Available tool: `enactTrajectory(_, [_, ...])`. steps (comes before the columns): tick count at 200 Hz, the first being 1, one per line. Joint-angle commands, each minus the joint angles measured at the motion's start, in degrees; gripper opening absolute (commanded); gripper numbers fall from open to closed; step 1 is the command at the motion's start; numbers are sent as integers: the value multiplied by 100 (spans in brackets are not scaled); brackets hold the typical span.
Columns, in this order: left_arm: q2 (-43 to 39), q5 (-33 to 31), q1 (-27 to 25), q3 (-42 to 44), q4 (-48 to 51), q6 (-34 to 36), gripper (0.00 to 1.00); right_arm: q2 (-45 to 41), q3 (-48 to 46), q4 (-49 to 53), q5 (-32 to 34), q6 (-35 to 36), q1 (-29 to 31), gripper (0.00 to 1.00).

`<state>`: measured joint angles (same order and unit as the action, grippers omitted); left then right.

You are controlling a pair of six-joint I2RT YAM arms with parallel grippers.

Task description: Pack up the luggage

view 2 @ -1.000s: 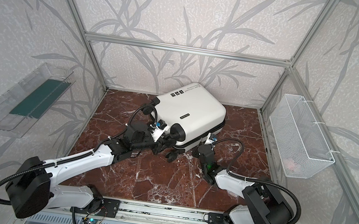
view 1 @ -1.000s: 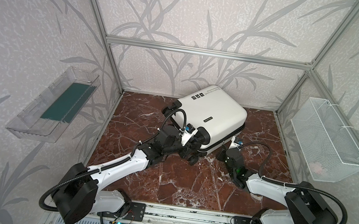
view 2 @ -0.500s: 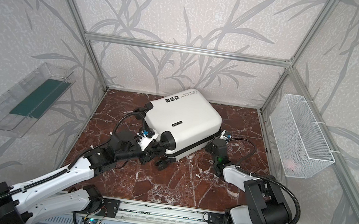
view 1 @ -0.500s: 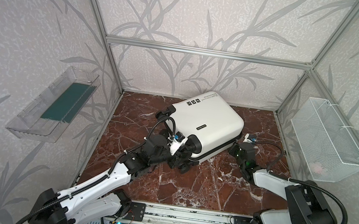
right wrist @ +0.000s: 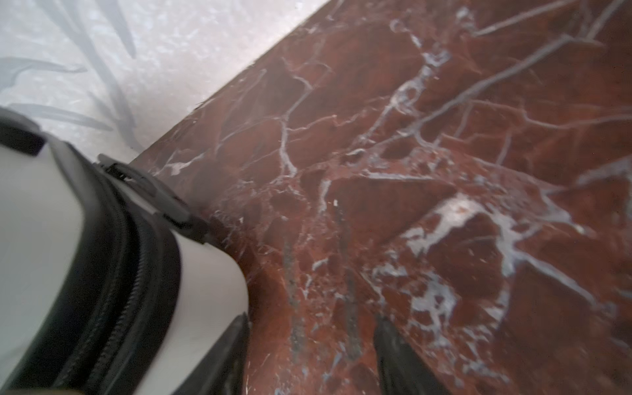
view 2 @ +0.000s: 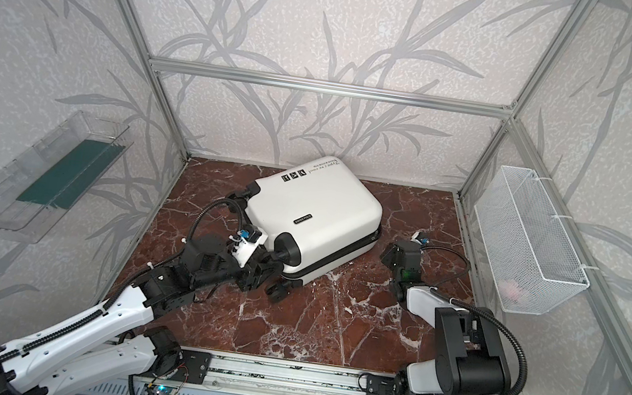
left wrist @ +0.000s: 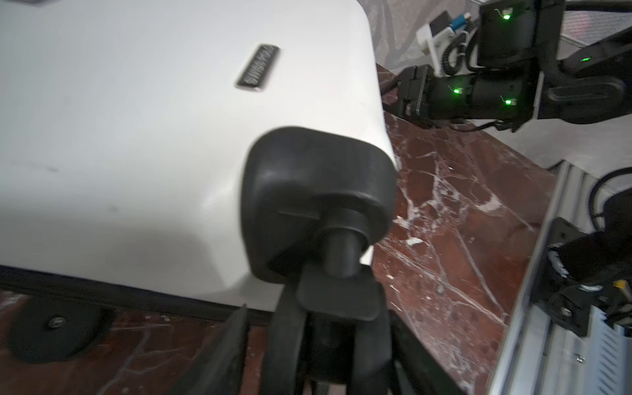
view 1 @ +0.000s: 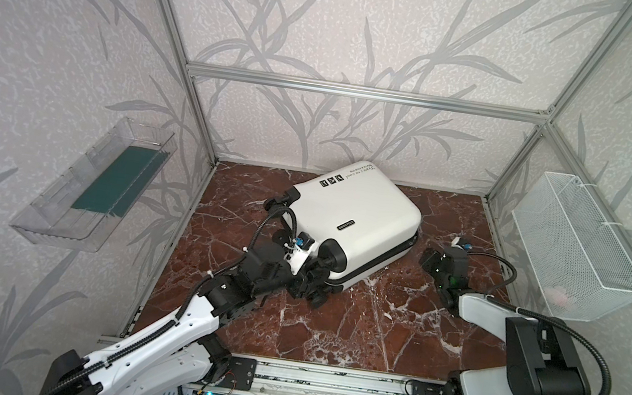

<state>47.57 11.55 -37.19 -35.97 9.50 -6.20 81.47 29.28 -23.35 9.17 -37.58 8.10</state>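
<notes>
You have one white luggage (view 1: 357, 221), shut, on the tabletop (view 1: 371, 332). Your left fingers (left wrist: 219, 355) stand spread around one black wheel (left wrist: 328, 338), not pinching it. Your right fingers (right wrist: 396, 355) stand spread and empty beside its corner.

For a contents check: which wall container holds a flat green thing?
The clear plastic tray on the left wall; the wire basket holds something pink.

Left pincer (left wrist: 319, 318), right pincer (right wrist: 311, 318): newly wide.
</notes>
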Motion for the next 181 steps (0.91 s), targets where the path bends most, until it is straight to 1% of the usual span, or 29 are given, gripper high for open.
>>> enactTrajectory(1, [-321,-573,54,-457,281,-244,88,-712,90,929,403,-61,28,67])
enactTrajectory(11, [-435,-667,54,-562,484,-360,92,-960,201,1281,444,-28,16,69])
enactTrajectory(23, [-511,-1029,60,-703,775,-648,99,-1133,439,1708,443,63,8,71])
enactTrajectory(34, [-480,-1353,100,-915,1156,-903,99,-1152,750,2017,394,74,8,74])
enactTrajectory(37, [-452,-1434,111,-982,1263,-989,99,-1137,841,2095,381,233,8,75])
enactTrajectory(43, [-376,-1561,157,-1098,1485,-1152,99,-1098,1010,2227,337,296,7,77])
enactTrajectory(64, [-13,-1639,431,-1443,1978,-1688,99,-842,1700,2576,146,429,-1,82])
enactTrajectory(88, [370,-1083,937,-1561,1873,-2137,99,-451,2453,2686,-260,495,-1,85])
enactTrajectory(114, [764,-478,1419,-1565,1487,-2263,99,226,3386,2843,-1013,575,-1,85])
enactTrajectory(129, [1020,-264,1559,-1620,1265,-2247,99,722,3954,2993,-1421,607,-1,85])
enactTrajectory(148, [1403,-49,1658,-1729,960,-2181,99,1340,4589,3159,-1783,656,-10,85])
enactTrajectory(166, [1835,169,1760,-1903,705,-2148,99,1848,5026,3318,-2075,758,-19,85])
enactTrajectory(181, [2223,408,1854,-2081,489,-2119,99,2089,5239,3391,-2514,814,-79,84])
